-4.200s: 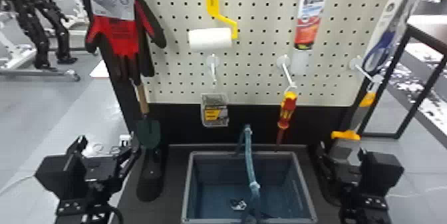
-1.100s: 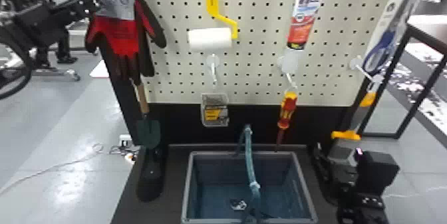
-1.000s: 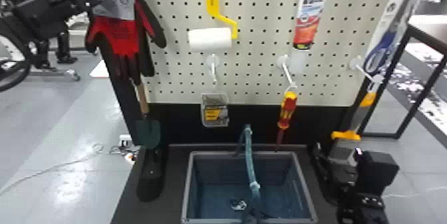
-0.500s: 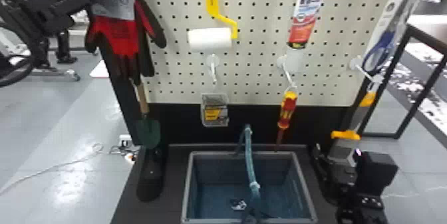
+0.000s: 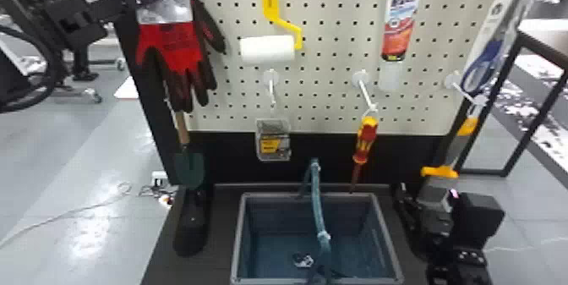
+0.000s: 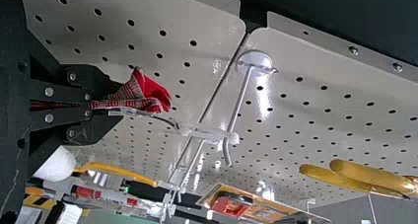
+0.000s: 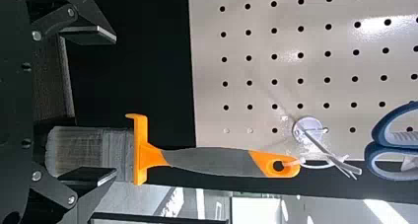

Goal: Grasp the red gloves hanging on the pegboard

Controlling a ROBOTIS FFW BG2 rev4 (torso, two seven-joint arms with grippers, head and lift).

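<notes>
Knit cuff of red gloves (image 6: 148,93) pinched between left gripper (image 6: 91,105) fingers (perforated pegboard (image 6: 148,31) behind); right gripper (image 7: 114,105) fingers apart.

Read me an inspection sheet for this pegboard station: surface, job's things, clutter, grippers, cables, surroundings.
Surface: dark tabletop bearing a grey bin, below the pegboard.
Job's things: red gloves hang at the pegboard's upper left corner, under their card.
Clutter: paint roller, tube, screwdriver, screw box, scissors, brush and trowel hang; blue cord in the bin.
Grippers: left gripper shut on the gloves' cuff; right gripper open, low beside the bin, facing the brush.
Cables: white cable on the floor.
Surroundings: grey floor; black frame at right.
</notes>
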